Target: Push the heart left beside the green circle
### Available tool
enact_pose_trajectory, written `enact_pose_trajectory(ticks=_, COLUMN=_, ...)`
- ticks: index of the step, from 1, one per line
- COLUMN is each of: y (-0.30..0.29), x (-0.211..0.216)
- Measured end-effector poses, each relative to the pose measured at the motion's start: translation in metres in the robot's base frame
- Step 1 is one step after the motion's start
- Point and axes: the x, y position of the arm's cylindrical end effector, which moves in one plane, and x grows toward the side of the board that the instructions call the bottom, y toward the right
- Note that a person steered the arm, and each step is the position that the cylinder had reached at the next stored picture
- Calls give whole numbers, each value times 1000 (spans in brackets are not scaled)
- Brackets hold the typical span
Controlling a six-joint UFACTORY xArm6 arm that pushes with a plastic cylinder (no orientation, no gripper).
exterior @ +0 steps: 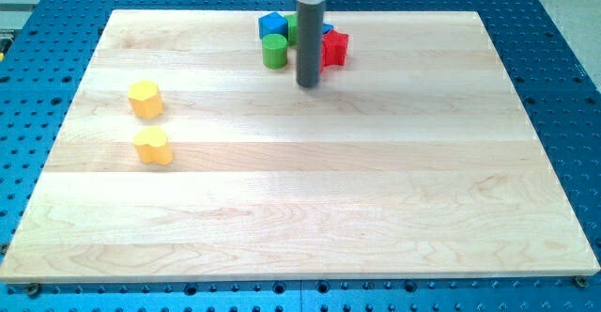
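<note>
A yellow heart [153, 147] lies on the wooden board at the view's left. A green circle [274, 51] stands near the view's top centre, in a cluster with a blue block [271, 24] and a red star-like block [333, 48]. Another green block [293, 27] is mostly hidden behind the rod. My tip [309, 85] rests on the board just right of and below the green circle, touching or nearly touching the red block's left side. The tip is far from the heart.
A yellow hexagon [145, 99] sits just above the heart. The wooden board [310, 209] lies on a blue perforated table [563, 68]. The arm's dark body enters from the view's top centre.
</note>
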Motion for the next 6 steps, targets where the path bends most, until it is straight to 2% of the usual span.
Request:
enact_pose_trajectory(ticks=1, y=1, x=58)
enact_pose_trajectory(ticks=2, y=-27, x=166)
enact_pose_trajectory(ticks=3, y=-136, x=195)
enact_pose_trajectory(ticks=4, y=-184, x=148)
enact_pose_trajectory(ticks=5, y=-174, x=111)
enact_pose_trajectory(ticks=6, y=-153, x=49)
